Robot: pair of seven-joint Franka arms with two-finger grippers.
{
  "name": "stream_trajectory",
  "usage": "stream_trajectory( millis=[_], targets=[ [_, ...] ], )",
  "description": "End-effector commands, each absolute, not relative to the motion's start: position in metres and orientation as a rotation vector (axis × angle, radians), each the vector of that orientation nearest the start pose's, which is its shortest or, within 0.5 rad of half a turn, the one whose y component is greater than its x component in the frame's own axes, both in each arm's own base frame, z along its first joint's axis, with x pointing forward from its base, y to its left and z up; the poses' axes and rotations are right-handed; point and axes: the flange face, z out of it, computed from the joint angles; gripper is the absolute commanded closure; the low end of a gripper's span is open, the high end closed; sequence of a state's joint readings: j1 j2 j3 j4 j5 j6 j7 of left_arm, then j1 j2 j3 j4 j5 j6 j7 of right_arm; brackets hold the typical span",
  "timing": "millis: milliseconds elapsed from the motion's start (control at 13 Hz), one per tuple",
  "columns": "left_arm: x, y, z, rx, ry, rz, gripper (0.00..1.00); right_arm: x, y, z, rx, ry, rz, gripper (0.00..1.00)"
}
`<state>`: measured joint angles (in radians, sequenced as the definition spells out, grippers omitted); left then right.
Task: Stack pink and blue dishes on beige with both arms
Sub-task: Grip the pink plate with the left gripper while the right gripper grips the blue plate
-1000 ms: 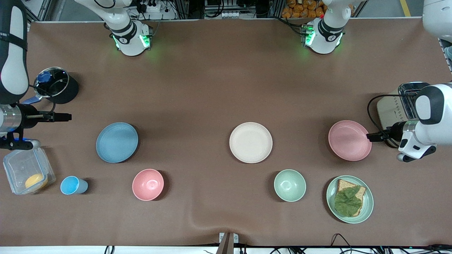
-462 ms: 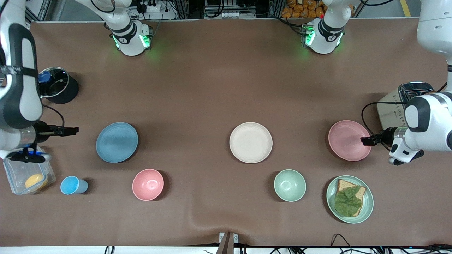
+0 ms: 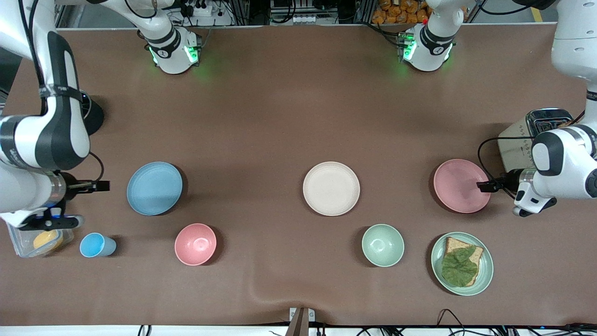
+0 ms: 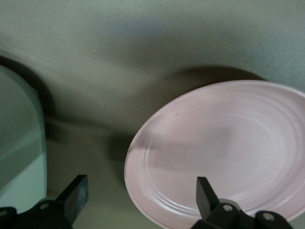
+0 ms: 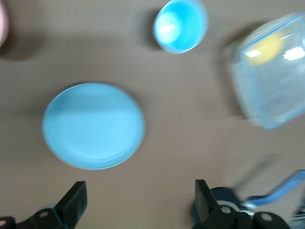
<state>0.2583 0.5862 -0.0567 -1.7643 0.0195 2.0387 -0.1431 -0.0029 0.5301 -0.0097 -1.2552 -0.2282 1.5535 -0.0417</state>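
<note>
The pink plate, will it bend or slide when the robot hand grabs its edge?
The pink plate looks stiff and matte, so it probably won't bend or slip much. It lies flat with a low rim, so the open left hand at its edge may nudge it across the smooth table first.

pink plate (image 3: 461, 185), beige plate (image 3: 331, 188), blue plate (image 3: 154, 188) apart

Pink bowl (image 3: 195, 244), blue cup (image 3: 96, 245), green bowl (image 3: 383, 245), sandwich plate (image 3: 461, 263), toaster (image 3: 522, 140).
</note>
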Motion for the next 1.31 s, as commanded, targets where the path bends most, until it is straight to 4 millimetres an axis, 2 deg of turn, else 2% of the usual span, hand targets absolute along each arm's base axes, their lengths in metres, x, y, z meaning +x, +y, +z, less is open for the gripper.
stream_trajectory(
  millis=[0,77,154,231,385,538,615,769,1000,1231],
  targets=[
    [0.607,0.125,0.203,-3.056,-0.401,0.49,0.0,0.699,-0.056,0.445,-3.409,-0.023,0.231,0.0],
    [0.606,0.127,0.199,-3.058,-0.383,0.492,0.0,0.701,-0.059,0.446,-3.395,-0.014,0.191,0.0],
    [0.605,0.128,0.197,-3.068,-0.346,0.489,0.01,0.702,-0.046,0.436,-3.404,-0.086,0.223,0.0],
    [0.605,0.13,0.196,-3.075,-0.318,0.49,0.03,0.704,-0.034,0.401,-3.378,-0.137,0.32,0.0],
    [0.603,0.13,0.189,-3.075,-0.312,0.506,0.13,0.697,-0.027,0.379,-3.352,-0.122,0.459,0.0],
    [0.602,0.13,0.186,-3.076,-0.312,0.504,0.29,0.693,-0.029,0.339,-3.3,-0.121,0.562,0.0],
    [0.601,0.129,0.185,-3.078,-0.307,0.492,0.33,0.685,-0.027,0.32,-3.264,-0.12,0.607,0.0],
    [0.6,0.137,0.184,-3.089,-0.283,0.479,0.41,0.675,-0.033,0.3,-3.219,-0.089,0.637,0.0],
    [0.6,0.137,0.184,-3.089,-0.283,0.479,0.66,0.668,-0.054,0.291,-3.079,0.028,0.646,0.0],
    [0.6,0.136,0.184,-3.089,-0.28,0.479,1.0,0.656,-0.068,0.274,-3.056,0.063,0.677,0.0]
  ],
)
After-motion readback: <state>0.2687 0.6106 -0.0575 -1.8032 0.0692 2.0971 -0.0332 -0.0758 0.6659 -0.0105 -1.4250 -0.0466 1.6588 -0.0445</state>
